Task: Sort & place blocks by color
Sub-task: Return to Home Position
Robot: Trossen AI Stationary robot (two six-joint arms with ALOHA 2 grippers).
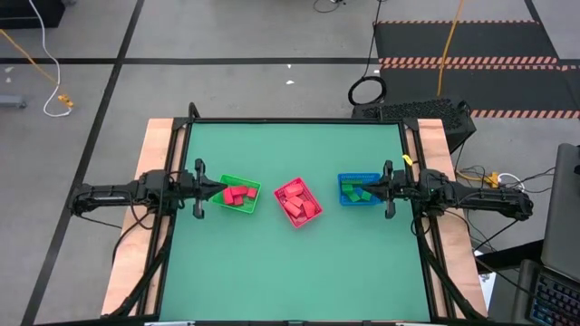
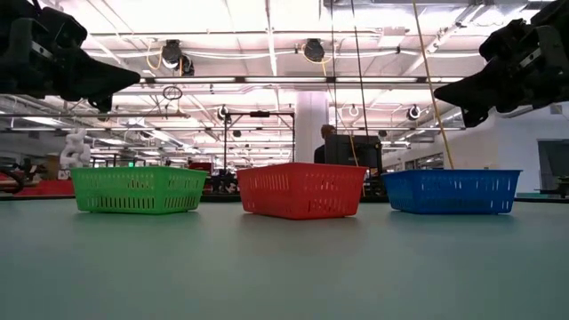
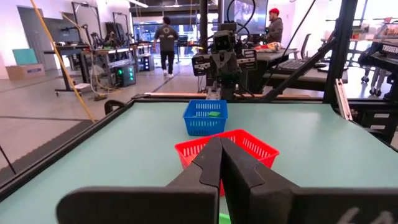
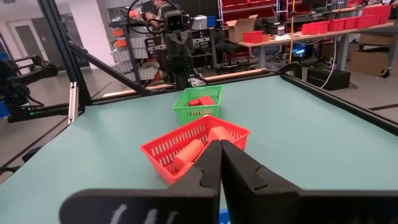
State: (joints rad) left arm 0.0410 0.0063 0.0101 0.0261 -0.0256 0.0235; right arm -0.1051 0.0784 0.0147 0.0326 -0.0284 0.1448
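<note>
Three mesh baskets stand in a row on the green table. The green basket (image 1: 240, 193) at the left holds red blocks (image 1: 238, 195). The red basket (image 1: 298, 202) in the middle holds salmon-pink blocks (image 4: 188, 154). The blue basket (image 1: 359, 189) at the right holds dark green blocks (image 1: 360, 192). My left gripper (image 1: 220, 190) is shut and empty, raised over the green basket's left rim. My right gripper (image 1: 367, 188) is shut and empty, raised over the blue basket.
The table's near half and far half are bare green surface (image 1: 290, 272). In the low view both grippers hang well above the basket rims (image 2: 138, 173). People stand in the room beyond the table (image 3: 166, 37).
</note>
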